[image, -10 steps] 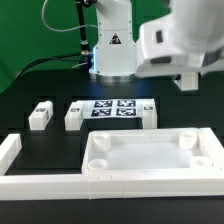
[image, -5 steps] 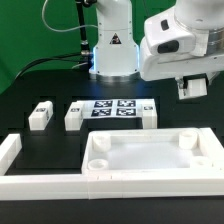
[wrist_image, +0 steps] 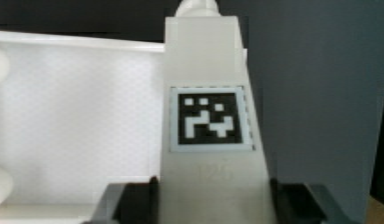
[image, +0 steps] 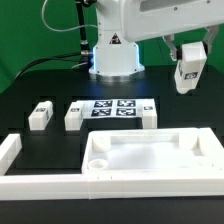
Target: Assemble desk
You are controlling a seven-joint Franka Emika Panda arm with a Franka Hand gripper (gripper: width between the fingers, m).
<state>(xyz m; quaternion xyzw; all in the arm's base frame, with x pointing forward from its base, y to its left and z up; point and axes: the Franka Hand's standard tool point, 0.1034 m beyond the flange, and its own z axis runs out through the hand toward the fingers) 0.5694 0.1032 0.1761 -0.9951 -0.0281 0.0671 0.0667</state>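
Just in front of the tabletop point(image: 150, 181) (the white tray with raised rim and corner sockets): a long white border bar point(image: 45, 188), turning back past the tabletop's end on the exterior view's left. Behind the tabletop, apart from it: the marker board point(image: 112, 110), with a left-end leg point(image: 75, 116) and a right-end leg point(image: 150, 113) just beside its ends. Farther toward the exterior view's left: an outlying leg point(image: 40, 116). High above the tabletop's far right corner: the held leg point(image: 187, 72), clenched between the tool point(image: 187, 52) fingers. Close up in the wrist view: tool point(wrist_image: 210, 200) pressed on both flanks of the held leg point(wrist_image: 210, 70), tag facing the camera, tabletop point(wrist_image: 73, 100) beyond. Farthest behind the tabletop: the arm's base point(image: 113, 52).
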